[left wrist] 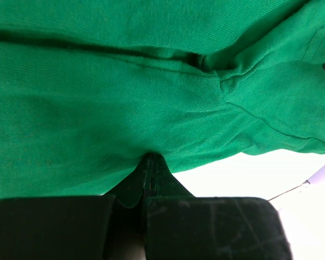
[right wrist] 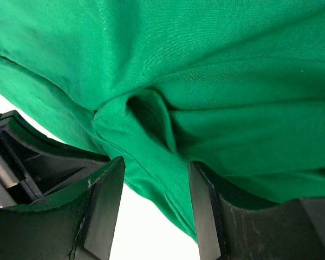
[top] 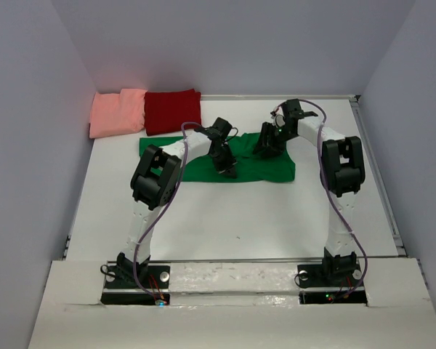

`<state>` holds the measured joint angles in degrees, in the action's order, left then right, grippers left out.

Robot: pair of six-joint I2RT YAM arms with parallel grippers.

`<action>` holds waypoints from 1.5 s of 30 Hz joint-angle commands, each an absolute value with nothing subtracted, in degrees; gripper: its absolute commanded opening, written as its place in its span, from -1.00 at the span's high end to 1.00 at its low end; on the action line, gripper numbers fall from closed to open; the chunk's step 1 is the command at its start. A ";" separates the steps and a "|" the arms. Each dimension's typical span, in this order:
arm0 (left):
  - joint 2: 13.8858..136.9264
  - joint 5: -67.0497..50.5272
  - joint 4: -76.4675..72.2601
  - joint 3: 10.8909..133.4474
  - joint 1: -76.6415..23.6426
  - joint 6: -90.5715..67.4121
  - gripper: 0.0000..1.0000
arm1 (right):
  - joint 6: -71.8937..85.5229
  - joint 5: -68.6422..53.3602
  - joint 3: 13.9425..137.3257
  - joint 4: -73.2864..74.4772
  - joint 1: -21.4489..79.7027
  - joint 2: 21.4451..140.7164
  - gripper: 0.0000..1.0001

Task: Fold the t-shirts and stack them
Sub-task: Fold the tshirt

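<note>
Pinching green t-shirt [left wrist: 97,81], left end effector [left wrist: 149,160] hides its tips (cloth-buried).

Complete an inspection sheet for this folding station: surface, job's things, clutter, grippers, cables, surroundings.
Surface: white table, flat.
Job's things: green t-shirt lying mid-table, part folded; salmon-pink t-shirt and dark red t-shirt folded, side by side in the far left corner.
Clutter: nothing seen.
Grippers: left gripper shut on green cloth; right gripper with jaws apart, a fold of the green shirt between them.
Cables: purple cables run along both arms, off the shirts.
Surroundings: grey walls on three sides.
</note>
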<state>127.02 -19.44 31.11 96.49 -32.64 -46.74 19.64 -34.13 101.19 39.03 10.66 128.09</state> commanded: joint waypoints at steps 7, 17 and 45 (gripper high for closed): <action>128.32 -18.02 33.22 98.00 -32.70 -45.35 1.00 | 18.90 -35.42 105.99 38.14 12.13 130.34 -0.04; 128.32 -18.46 32.70 97.47 -32.78 -45.53 1.00 | 19.16 -36.39 111.00 37.79 12.66 132.89 -0.04; 128.58 -19.16 32.52 96.68 -32.78 -45.53 1.00 | 20.48 -40.95 126.64 38.67 12.66 141.76 0.74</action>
<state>127.37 -20.60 31.09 96.57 -32.56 -46.74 20.51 -38.46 121.82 39.00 12.10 140.35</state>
